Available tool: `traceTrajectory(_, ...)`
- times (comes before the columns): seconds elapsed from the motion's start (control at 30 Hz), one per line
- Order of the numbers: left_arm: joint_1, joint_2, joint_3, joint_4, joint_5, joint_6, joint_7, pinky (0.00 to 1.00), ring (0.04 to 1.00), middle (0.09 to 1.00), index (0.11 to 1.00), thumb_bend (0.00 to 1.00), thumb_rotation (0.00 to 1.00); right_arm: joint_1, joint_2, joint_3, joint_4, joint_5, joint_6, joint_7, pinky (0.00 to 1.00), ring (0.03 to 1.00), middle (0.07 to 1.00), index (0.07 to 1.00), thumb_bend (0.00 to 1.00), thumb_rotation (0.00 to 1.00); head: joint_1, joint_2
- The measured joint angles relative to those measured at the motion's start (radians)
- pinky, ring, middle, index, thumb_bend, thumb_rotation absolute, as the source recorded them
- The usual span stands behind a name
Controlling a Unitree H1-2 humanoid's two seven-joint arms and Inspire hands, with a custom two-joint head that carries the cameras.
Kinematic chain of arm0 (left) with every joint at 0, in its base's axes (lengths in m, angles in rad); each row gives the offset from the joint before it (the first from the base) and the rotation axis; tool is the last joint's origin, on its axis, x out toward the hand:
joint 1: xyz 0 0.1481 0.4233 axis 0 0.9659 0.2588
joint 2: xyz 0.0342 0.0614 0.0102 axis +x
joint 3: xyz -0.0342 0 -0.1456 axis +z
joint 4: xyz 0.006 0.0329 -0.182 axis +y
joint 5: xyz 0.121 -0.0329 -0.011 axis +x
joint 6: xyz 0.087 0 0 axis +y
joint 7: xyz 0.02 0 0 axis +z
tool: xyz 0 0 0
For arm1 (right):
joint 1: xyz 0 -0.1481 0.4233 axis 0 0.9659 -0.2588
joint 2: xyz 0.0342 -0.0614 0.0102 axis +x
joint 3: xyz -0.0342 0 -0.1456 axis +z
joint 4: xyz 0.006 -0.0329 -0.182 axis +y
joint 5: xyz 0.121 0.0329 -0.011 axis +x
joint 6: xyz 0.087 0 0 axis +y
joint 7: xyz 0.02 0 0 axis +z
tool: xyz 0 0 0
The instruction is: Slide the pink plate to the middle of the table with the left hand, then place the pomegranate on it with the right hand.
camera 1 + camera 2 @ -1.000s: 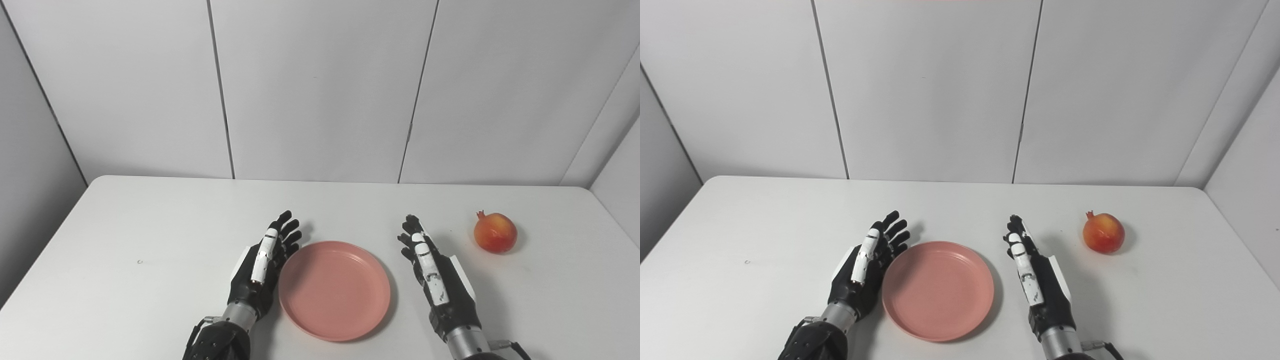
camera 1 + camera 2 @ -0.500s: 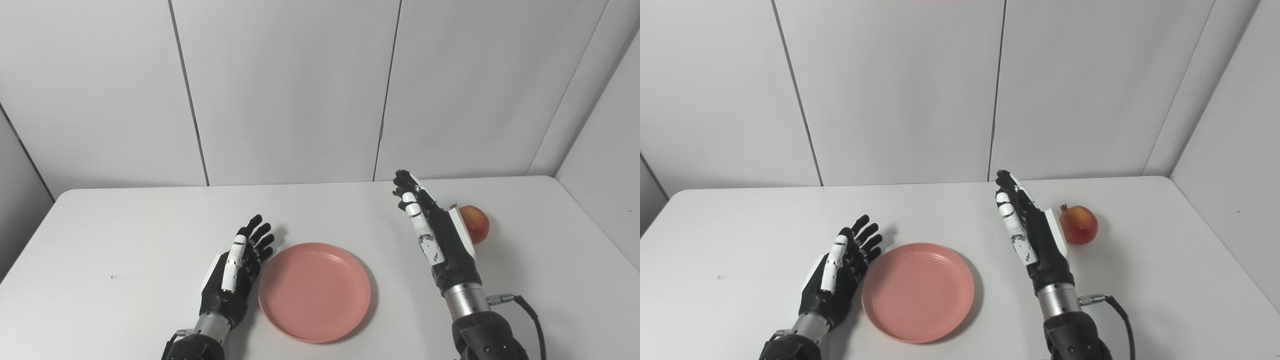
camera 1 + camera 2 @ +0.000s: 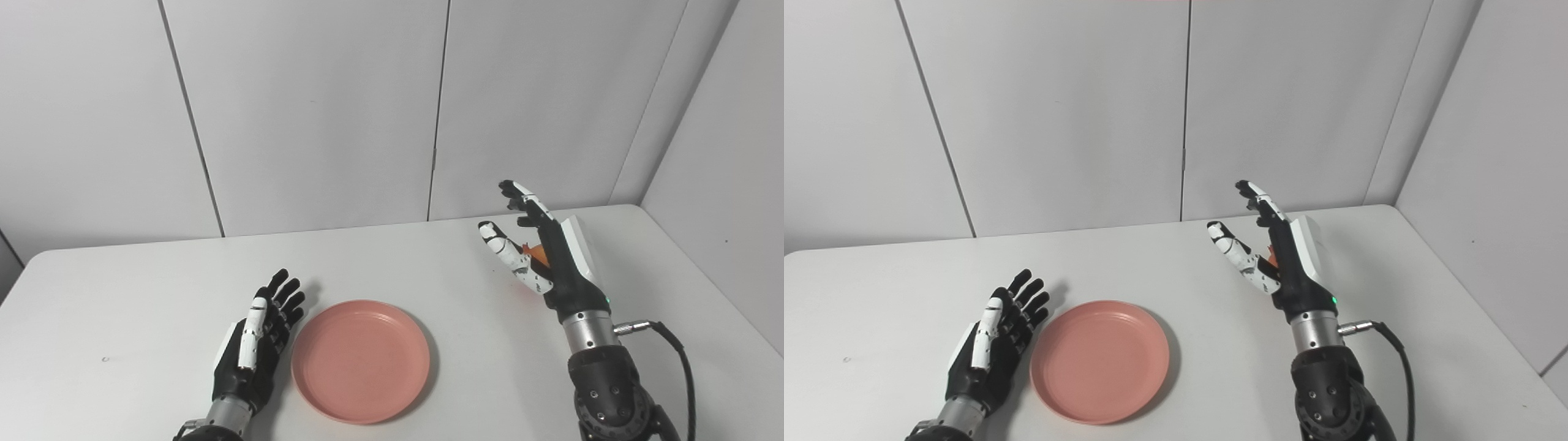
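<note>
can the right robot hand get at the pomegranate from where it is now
Probably yes: the right robot hand is open and raised right in front of the pomegranate, which is mostly hidden behind it, with nothing seen between them.

No writing, label, brand, number or sign can be read anywhere in either view.

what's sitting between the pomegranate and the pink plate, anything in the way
Nothing visible. Bare table lies between the pomegranate, mostly hidden behind the open right hand, and the pink plate. The left hand rests beside the plate's left side, off that path.
</note>
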Motion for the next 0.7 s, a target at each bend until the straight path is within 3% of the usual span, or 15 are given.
traceTrajectory(0.07,0.000,0.003,0.002,0.007,-0.008,-0.009,-0.012,0.97,0.939,0.946,0.931,0.39,1.00,-0.001,-0.006,-0.012,0.000,-0.015,0.000,-0.002,0.78,0.844,0.867,0.861,0.68,0.75,-0.008,-0.002)
traceTrajectory(0.17,0.000,0.007,0.005,0.013,-0.019,-0.018,-0.016,0.97,0.941,0.949,0.932,0.39,1.00,-0.007,-0.010,-0.026,0.000,-0.042,0.001,-0.004,0.79,0.851,0.875,0.873,0.75,0.62,-0.023,-0.005)
traceTrajectory(0.5,-0.006,0.021,0.009,0.028,-0.036,-0.028,-0.031,0.98,0.950,0.954,0.940,0.38,1.00,-0.023,-0.046,-0.060,0.009,-0.151,0.031,-0.006,0.79,0.877,0.904,0.900,0.86,0.47,-0.038,-0.005)
traceTrajectory(0.7,-0.007,0.031,0.010,0.035,-0.045,-0.032,-0.050,0.97,0.947,0.953,0.940,0.38,1.00,-0.025,-0.062,-0.065,0.043,-0.170,0.035,0.001,0.77,0.880,0.914,0.911,0.90,0.45,-0.041,-0.002)
